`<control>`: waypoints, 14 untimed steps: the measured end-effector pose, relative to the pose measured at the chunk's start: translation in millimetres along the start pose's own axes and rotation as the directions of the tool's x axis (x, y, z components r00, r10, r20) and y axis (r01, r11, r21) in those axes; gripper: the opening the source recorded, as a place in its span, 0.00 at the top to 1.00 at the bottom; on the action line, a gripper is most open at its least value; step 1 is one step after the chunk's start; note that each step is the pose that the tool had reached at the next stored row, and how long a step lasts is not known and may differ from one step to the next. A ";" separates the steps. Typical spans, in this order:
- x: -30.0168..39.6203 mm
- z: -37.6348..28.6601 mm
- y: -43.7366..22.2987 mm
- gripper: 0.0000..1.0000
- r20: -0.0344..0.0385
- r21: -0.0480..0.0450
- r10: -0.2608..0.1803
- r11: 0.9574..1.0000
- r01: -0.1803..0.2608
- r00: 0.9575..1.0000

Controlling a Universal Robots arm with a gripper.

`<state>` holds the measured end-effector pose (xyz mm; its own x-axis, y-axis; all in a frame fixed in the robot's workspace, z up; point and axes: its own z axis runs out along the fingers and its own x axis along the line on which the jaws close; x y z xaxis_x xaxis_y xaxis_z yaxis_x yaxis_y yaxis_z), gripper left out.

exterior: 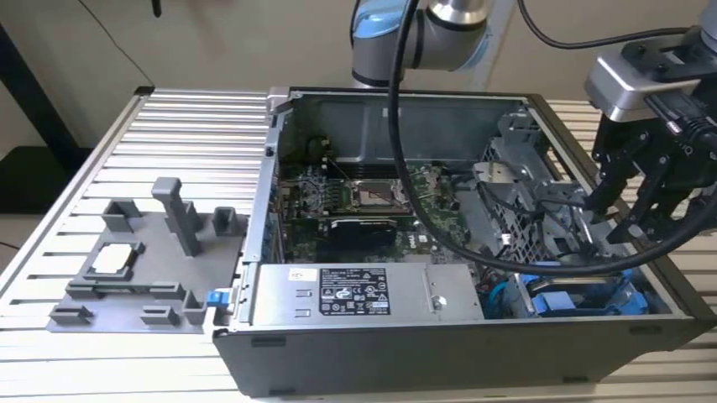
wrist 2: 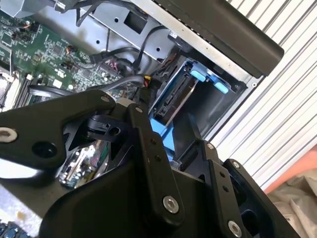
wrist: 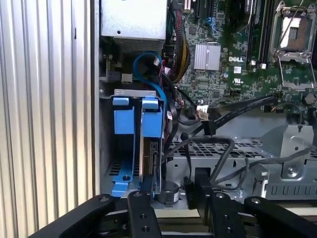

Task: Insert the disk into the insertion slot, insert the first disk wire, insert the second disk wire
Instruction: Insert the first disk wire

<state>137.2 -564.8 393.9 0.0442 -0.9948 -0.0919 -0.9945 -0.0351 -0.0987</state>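
Open computer case [exterior: 448, 353] lies on its side on the slatted table [exterior: 168, 126]. The arm [exterior: 415, 34] reaches over from the far side. The gripper [exterior: 633, 214] hangs low over the corner of the case at the exterior view's right, above the drive cage. Jaws released: in the first wrist view the gripper [wrist: 173, 203] shows two black fingers [wrist: 142, 215] standing apart with a plain gap between them, and nothing spans it. A black connector [wrist: 199, 186] on a dark wire sits just beside one finger. I cannot tell whether they touch. The disk [wrist: 150, 158] is already in the insertion slot [wrist: 128, 93], standing on edge in its blue carrier. A second blue fitting [wrist: 124, 121] is beside it, nearer the case wall. In the second wrist view the disk [wrist 2: 171, 101] shows again, seated in the blue frame, with dark cables running close by its end. Whether any of them is plugged in cannot be made out. The power-supply box [exterior: 348, 294] lies along the near wall and the motherboard [exterior: 358, 210] is behind it. A grey fixture tray [exterior: 134, 269] sits on the table well to the exterior view's left of the case.
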 end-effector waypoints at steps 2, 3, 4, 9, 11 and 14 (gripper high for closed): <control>-0.2 0.5 -0.3 0.53 0.008 0.000 -0.006 1.000 0.006 1.000; -0.3 0.8 -0.3 0.53 0.013 0.000 -0.009 1.000 0.009 1.000; -0.5 1.1 -0.4 0.53 0.017 0.000 -0.012 1.000 0.012 1.000; -1.1 3.5 -1.2 0.53 0.028 0.000 -0.029 1.000 0.029 0.999; -1.1 4.3 -2.1 0.53 0.033 -0.001 -0.036 0.999 0.036 0.999; -1.0 5.0 -4.6 0.53 0.040 -0.001 -0.046 0.999 0.046 0.998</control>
<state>142.1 -563.1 389.5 0.0934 -0.9875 -0.1267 -0.9915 -0.0807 -0.1019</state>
